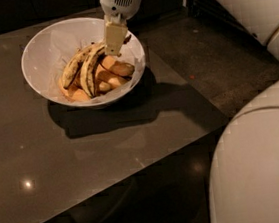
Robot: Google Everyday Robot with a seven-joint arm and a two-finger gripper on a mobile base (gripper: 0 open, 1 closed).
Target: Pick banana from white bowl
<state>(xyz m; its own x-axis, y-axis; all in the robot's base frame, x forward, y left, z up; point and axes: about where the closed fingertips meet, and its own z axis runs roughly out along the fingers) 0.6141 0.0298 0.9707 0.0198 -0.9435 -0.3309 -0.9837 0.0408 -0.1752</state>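
1 bench (84, 155), dark, glossy. 1 arm (259, 170), white, bulks off bench's right edge, wrist dropping over far right corner. 1 white bowl (43, 59) at that corner. Inside: banana (87, 71) stem-joined to second banana (72, 70), plus several orange pieces (120, 68). 1 gripper (114, 36) on stem end, touching. Open or closed: can't tell.

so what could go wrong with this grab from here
1. The gripper is at about the height of the white bowl's rim, at the stem end of the banana. A second banana seems joined there, so both might lift.
2. The banana rests on the orange-yellow pieces, and a pull could drag some out.
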